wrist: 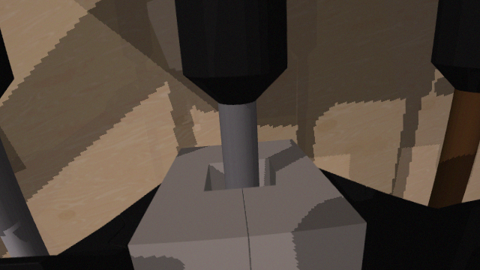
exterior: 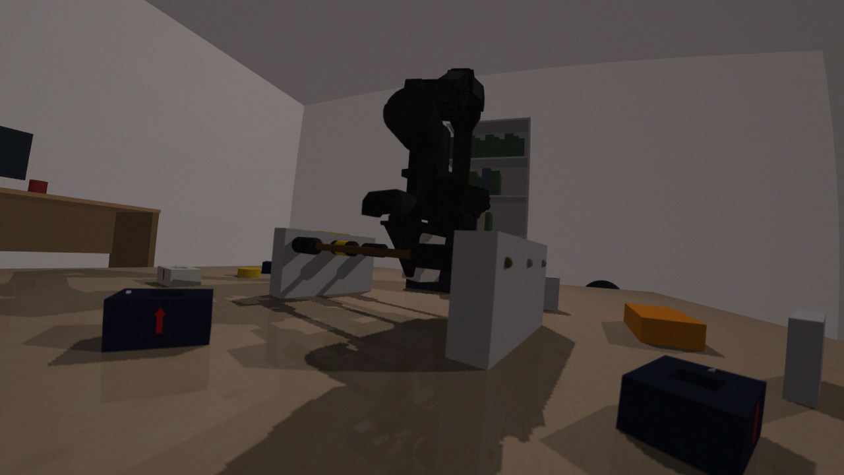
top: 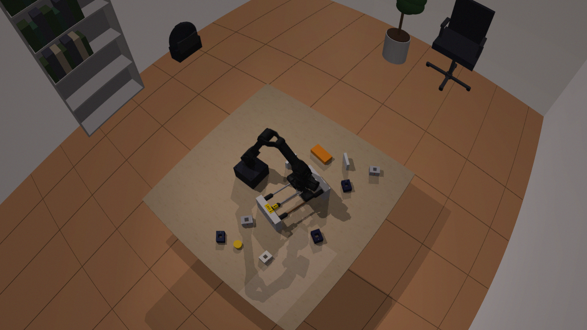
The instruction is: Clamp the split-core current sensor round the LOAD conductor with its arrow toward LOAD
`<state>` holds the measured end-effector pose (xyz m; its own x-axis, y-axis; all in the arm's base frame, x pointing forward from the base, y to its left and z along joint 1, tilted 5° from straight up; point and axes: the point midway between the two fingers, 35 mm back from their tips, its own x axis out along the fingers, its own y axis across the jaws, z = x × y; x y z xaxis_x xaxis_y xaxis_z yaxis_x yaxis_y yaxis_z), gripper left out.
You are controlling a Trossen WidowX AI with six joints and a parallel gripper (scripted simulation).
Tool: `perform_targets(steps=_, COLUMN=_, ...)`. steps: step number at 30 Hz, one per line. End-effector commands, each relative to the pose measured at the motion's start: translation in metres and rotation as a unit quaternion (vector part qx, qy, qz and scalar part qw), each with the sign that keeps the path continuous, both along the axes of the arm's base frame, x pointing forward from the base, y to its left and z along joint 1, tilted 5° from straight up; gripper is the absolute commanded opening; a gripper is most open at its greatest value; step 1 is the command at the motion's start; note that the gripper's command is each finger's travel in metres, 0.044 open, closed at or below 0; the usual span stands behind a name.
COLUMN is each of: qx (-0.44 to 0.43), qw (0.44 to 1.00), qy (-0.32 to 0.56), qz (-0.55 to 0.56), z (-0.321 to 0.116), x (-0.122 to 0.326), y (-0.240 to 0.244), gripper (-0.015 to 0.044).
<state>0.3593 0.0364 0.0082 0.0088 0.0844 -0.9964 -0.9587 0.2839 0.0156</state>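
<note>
Three parallel conductors run between two pale end blocks, a near block (top: 268, 213) (exterior: 324, 265) and a far block (top: 324, 189) (exterior: 496, 295), above the counter (top: 196, 184) (exterior: 247, 378). The middle conductor (top: 289, 199) (wrist: 240, 146) is grey and has a yellow band (top: 275, 206) (exterior: 340, 247) at one end; its lettering is too small to read. A copper conductor (top: 301, 206) (exterior: 365, 251) (wrist: 455, 150) lies on one side of it, and a second grey rod (top: 281, 189) (wrist: 19, 225) on the other.

The pale current sensor (exterior: 426, 276) (wrist: 245, 214) sits round the middle conductor, which passes through its square window. Its two halves meet along a thin seam. I cannot tell whether the latch has caught, nor which way its arrow points. The gripper (top: 307, 192) (exterior: 427, 268) (wrist: 238, 180) is clenched on the sensor, with a black finger pressed to each side.

Around the fixture, an orange block (top: 321, 153) (exterior: 663, 326) lies flat near a pale upright slab (top: 346, 161) (exterior: 804, 357). A yellow disc (top: 237, 244) (exterior: 248, 272) rests beside a dark blue block (top: 220, 235) (exterior: 266, 266), well apart from the sensor
</note>
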Motion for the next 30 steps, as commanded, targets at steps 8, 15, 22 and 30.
perform_targets(steps=8, qx=0.000, qw=1.000, qy=-0.007, qz=-0.003, z=0.0067, x=-0.0001, y=-0.0006, gripper=0.0000)
perform_targets(steps=15, qx=0.000, qw=1.000, qy=-0.003, qz=0.000, z=0.0031, x=0.0000, y=-0.0001, gripper=0.0000)
perform_targets(steps=22, qx=0.000, qw=1.000, qy=-0.003, qz=0.000, z=0.0031, x=0.0000, y=-0.0001, gripper=0.0053)
perform_targets(steps=30, qx=0.000, qw=1.000, qy=-0.003, qz=0.000, z=0.0031, x=0.0000, y=-0.0001, gripper=0.0262)
